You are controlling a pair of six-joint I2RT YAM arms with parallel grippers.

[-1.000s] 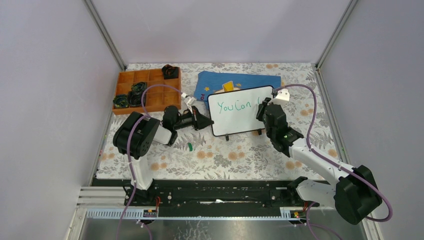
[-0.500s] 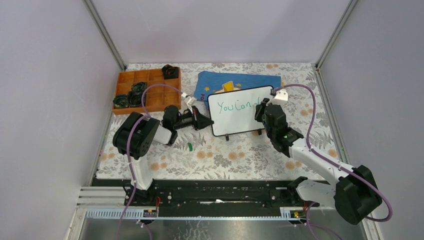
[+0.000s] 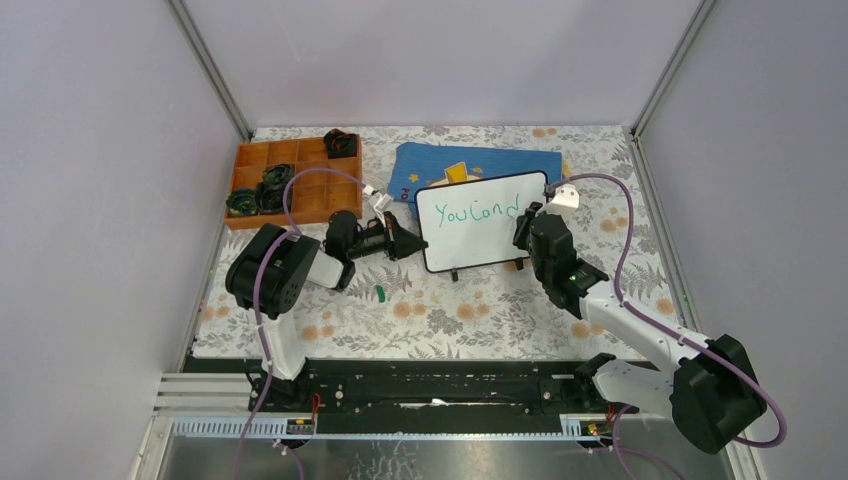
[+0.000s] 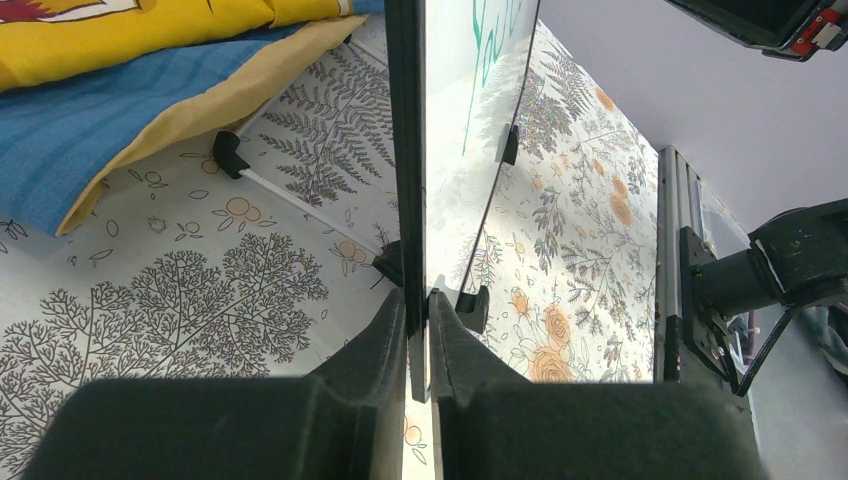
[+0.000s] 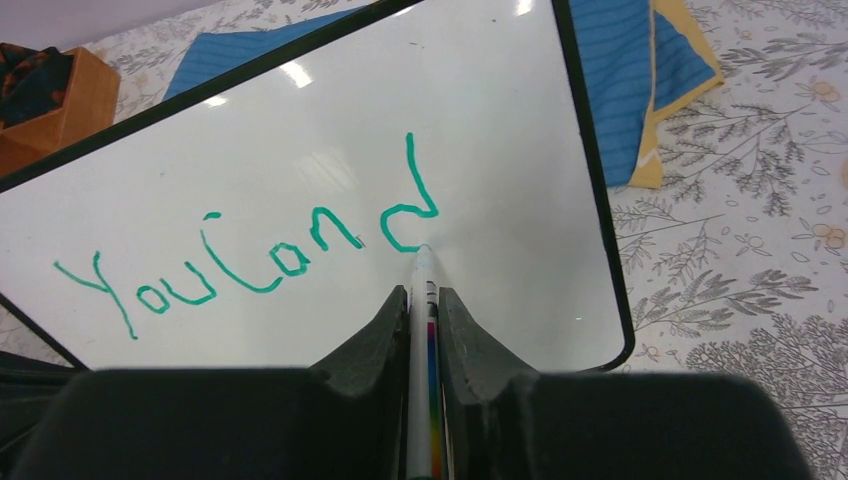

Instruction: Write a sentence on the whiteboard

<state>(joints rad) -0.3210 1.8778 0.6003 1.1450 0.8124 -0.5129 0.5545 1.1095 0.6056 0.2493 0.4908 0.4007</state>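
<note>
The whiteboard (image 3: 480,238) stands tilted on small black feet in the middle of the table, black-rimmed and glossy. My left gripper (image 3: 412,243) is shut on its left edge, seen edge-on in the left wrist view (image 4: 408,180). Green writing (image 5: 250,260) on it reads "You Can d" in one line. My right gripper (image 3: 527,222) is shut on a white marker (image 5: 423,330) with a rainbow stripe. The marker tip touches the board (image 5: 500,120) at the bottom of the "d".
A blue cloth (image 3: 480,160) with yellow print lies behind the board. An orange compartment tray (image 3: 290,180) with dark items sits at the far left. A small green cap (image 3: 381,293) lies on the floral table cover near my left arm.
The right gripper has moved the marker down and round, turning a single green stroke after "Can" into a still unfinished letter "d". The left gripper and board have stayed still.
</note>
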